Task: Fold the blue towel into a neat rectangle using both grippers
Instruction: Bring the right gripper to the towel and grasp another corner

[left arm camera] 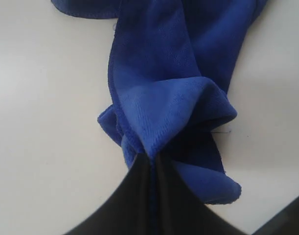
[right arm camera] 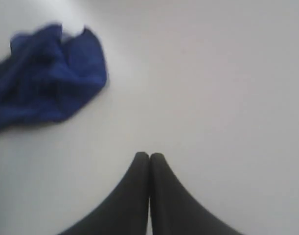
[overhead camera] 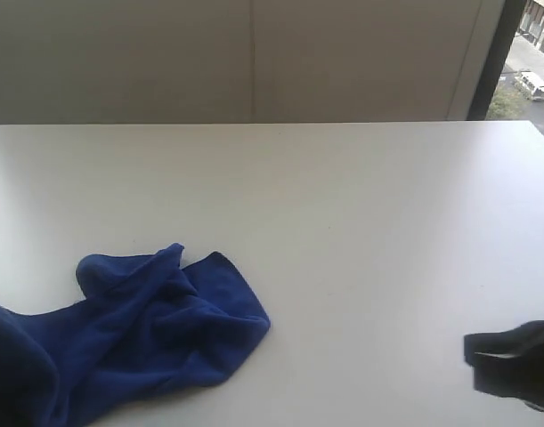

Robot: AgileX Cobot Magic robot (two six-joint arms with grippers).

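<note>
The blue towel [overhead camera: 156, 325] lies crumpled on the white table [overhead camera: 343, 222] at the front left, bunched and creased, running off the lower left edge of the exterior view. In the left wrist view my left gripper [left arm camera: 151, 159] is shut on a fold of the blue towel [left arm camera: 164, 88], with cloth pinched between the two black fingers. My right gripper [right arm camera: 149, 155] is shut with nothing in it, above bare table, well to the right of the blue towel [right arm camera: 46, 73]. A dark part of the right arm [overhead camera: 516, 360] shows at the lower right. No white tag is visible.
The table's far edge [overhead camera: 272, 123] meets a pale wall. A window strip with a dark frame [overhead camera: 490, 62] stands at the back right. Bare white surface fills the middle and right of the table.
</note>
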